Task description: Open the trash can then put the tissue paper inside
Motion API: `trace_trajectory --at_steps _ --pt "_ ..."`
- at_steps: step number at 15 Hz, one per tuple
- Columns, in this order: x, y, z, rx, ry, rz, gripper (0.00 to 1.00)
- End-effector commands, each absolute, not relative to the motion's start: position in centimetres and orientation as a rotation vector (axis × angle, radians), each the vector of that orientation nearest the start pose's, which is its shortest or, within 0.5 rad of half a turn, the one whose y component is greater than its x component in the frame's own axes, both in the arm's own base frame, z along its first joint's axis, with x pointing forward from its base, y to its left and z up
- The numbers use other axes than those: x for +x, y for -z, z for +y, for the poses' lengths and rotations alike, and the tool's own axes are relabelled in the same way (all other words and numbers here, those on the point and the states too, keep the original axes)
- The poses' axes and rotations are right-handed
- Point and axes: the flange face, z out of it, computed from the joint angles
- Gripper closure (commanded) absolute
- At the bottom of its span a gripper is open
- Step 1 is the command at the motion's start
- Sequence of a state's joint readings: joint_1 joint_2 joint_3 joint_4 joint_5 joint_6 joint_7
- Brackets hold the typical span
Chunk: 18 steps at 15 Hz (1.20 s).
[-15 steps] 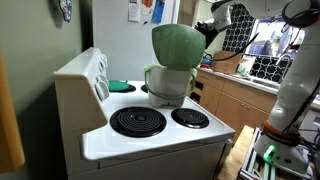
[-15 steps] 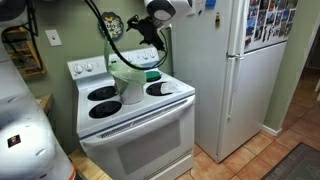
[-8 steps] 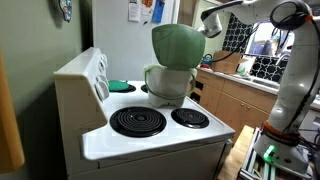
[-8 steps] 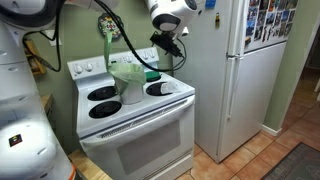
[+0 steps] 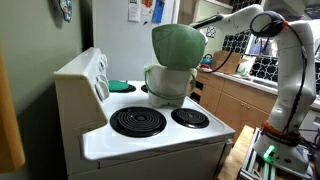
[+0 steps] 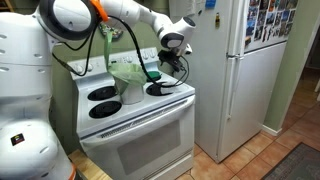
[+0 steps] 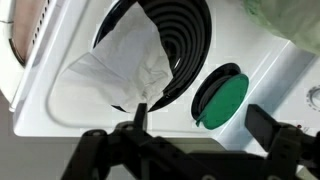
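Observation:
The trash can (image 5: pixel 168 82) (image 6: pixel 127 82) stands in the middle of the white stove, a small grey bin with a green rim. Its pale green domed lid (image 5: pixel 177 45) (image 6: pixel 106 42) is tipped up and open. The white tissue paper (image 7: pixel 125 65) lies crumpled on the edge of a black coil burner (image 7: pixel 185 35). My gripper (image 7: pixel 205 122) (image 6: pixel 166 64) hangs open well above the stove top behind the can, with nothing held. Below its fingers lie the tissue's corner and a flat green disc (image 7: pixel 222 98). In an exterior view the lid hides the gripper.
The stove (image 5: pixel 150 135) has two front coil burners (image 5: pixel 137 121) and a raised control panel (image 5: pixel 85 75). A tall white fridge (image 6: pixel 245 70) stands right beside it. Wooden cabinets (image 5: pixel 240 100) with a cluttered counter lie behind. The flat green disc (image 5: pixel 119 86) rests near the panel.
The arm has swung down from above the stove toward the rear burner behind the trash can. The gripper stayed open. The trash can and its lid have not moved.

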<state>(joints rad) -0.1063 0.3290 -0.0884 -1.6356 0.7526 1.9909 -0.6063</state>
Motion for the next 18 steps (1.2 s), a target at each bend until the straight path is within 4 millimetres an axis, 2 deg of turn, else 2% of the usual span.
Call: trace_trajectory --at_steps 1,4,5,9,12,15,16,17,18 --pt "66.5 -43.9 -8.1 -2.520 0.358 -0.129 0.00" --pt "66.9 -43.9 -8.1 -2.525 0.358 -0.123 0.00" --pt "67.8 -43.0 -8.5 -2.555 0.347 -0.052 0.00" --pt "69.8 -39.5 -8.3 -2.630 0.270 0.057 0.00" --pt "71.0 -37.2 -8.2 -2.690 0.230 0.074 0.00" --pt "72.1 -35.7 -7.5 -2.710 0.207 0.065 0.00" --pt "72.3 -35.3 -7.2 -2.717 0.198 0.061 0.04" --pt "72.6 -35.0 -7.0 -2.724 0.190 0.057 0.25" --pt "72.8 -34.9 -6.9 -2.730 0.184 0.052 0.28"
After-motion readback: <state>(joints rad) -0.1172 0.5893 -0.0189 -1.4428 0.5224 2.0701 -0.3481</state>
